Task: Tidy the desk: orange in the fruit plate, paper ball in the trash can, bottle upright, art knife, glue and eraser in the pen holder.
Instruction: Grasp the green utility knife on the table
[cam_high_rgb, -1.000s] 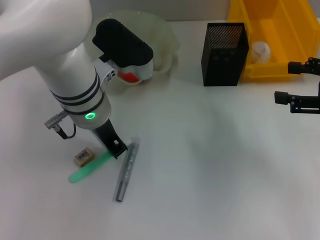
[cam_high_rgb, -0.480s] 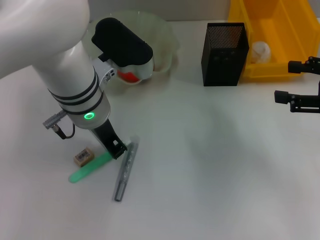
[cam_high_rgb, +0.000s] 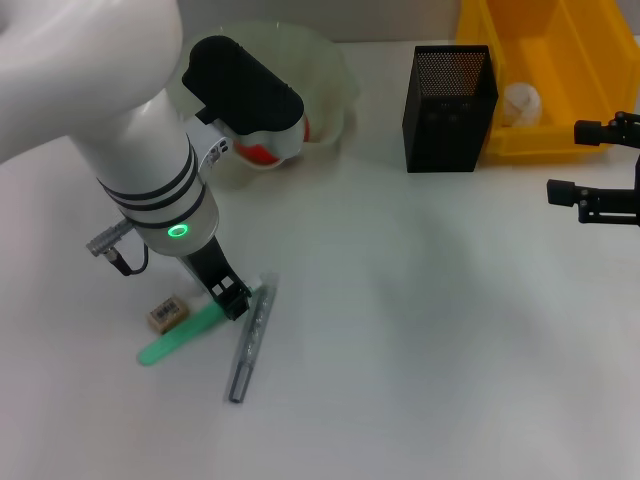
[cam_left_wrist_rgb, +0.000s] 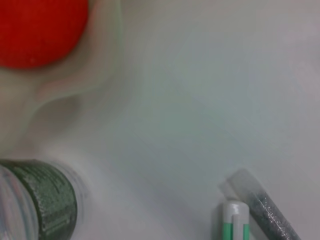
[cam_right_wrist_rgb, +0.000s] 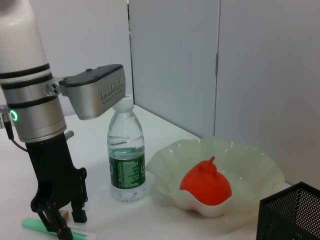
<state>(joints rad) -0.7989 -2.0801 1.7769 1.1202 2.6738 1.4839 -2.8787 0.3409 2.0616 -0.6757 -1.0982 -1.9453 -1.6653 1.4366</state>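
Still low, left gripper (cam_high_rgb: 232, 298) over green knife (cam_high_rgb: 180, 335) (barely shifted), eraser (cam_high_rgb: 167, 313) beside.

A red-orange orange (cam_right_wrist_rgb: 205, 183) sits in a translucent pale-green fruit plate (cam_right_wrist_rgb: 260, 172) on the plain white tabletop (cam_high_rgb: 420, 330). The clear bottle (cam_right_wrist_rgb: 126, 150) wears a dark green label and white cap. Nearby are a black mesh pen holder (cam_high_rgb: 450, 95), a bright yellow trash can (cam_high_rgb: 560, 70) with a white paper ball (cam_high_rgb: 520, 102), a tan barcode-labelled eraser (cam_high_rgb: 168, 313), a mint-green art knife (cam_high_rgb: 180, 336) and a silver-grey glitter glue (cam_high_rgb: 250, 342).
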